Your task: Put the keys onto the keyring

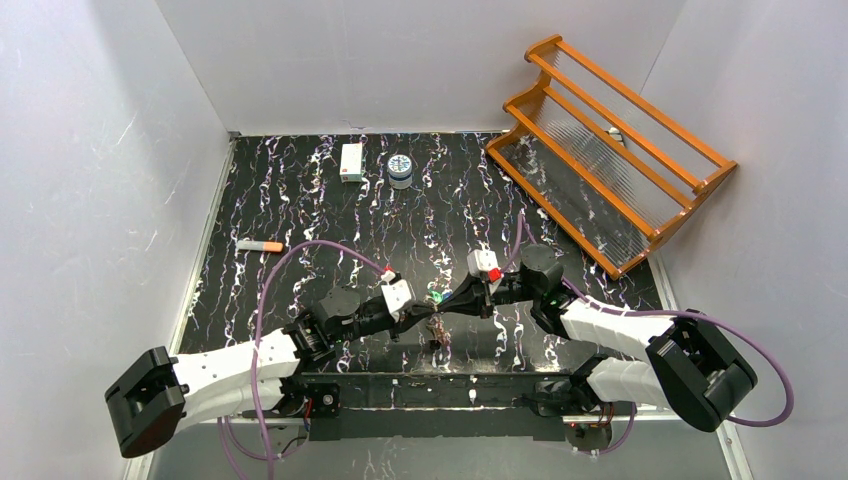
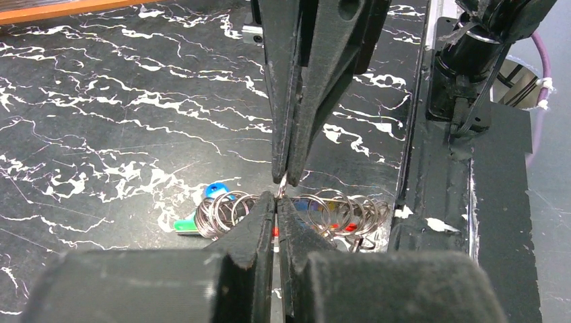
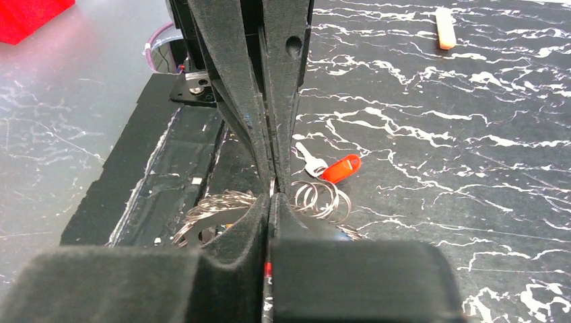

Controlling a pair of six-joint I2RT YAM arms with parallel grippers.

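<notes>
The left gripper [image 2: 277,203] and right gripper [image 2: 283,176] meet tip to tip. Both jaws are pinched narrow on a silver sliver of the keyring [image 2: 225,212], which hangs well above the table [image 2: 101,121]. Its coils fan out at 9 and 3 o'clock, too tangled to count. The left wrist view shows one blue-capped key [image 2: 215,190] and one green-capped key [image 2: 183,225]. Only the right wrist view shows one red-capped key [image 3: 340,167] whole, at 1 o'clock. From above the bunch blurs.

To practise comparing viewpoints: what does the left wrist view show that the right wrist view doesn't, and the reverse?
Only left wrist: a blue-capped key and a green-capped key beside the keyring. Only right wrist: a whole red-capped key hanging with the bunch, and an orange marker farther off. Both: left hand and right hand shut tip to tip on the keyring.
</notes>
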